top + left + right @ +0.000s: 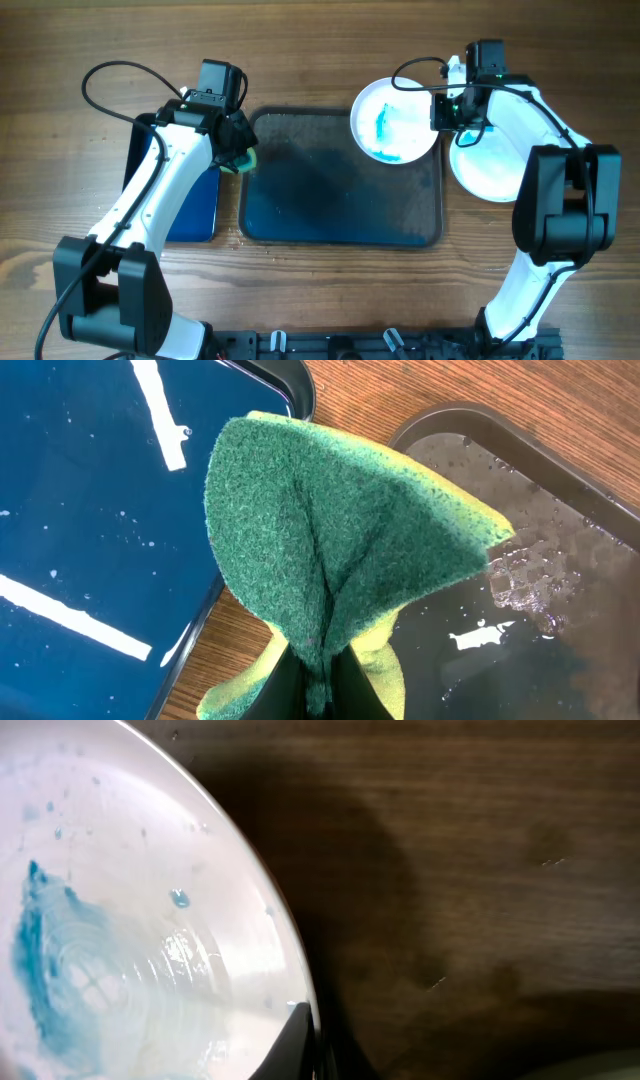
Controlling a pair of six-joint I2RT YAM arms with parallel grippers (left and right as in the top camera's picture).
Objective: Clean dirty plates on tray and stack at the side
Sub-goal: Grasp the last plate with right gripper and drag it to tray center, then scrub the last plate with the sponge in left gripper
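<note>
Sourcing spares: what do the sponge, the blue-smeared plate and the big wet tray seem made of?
The sponge looks like yellow foam with a green fibrous scouring face, matte and fuzzy. The plate is glossy white with highlights, ceramic or melamine, cannot tell. The tray is dark and smooth, likely plastic; water beads on it.

Overhead, the light is soft and even from above. Shadows on the wooden table (320,300) are faint, and the plate (395,120) is nearly blown out white. In the left wrist view the sponge (330,540) is sharp; long white strips of glare streak the blue tray (80,510), and water glints on the dark tray (590,660). The right wrist view is dim and soft — the wood right of the plate lies in deep shadow.
</note>
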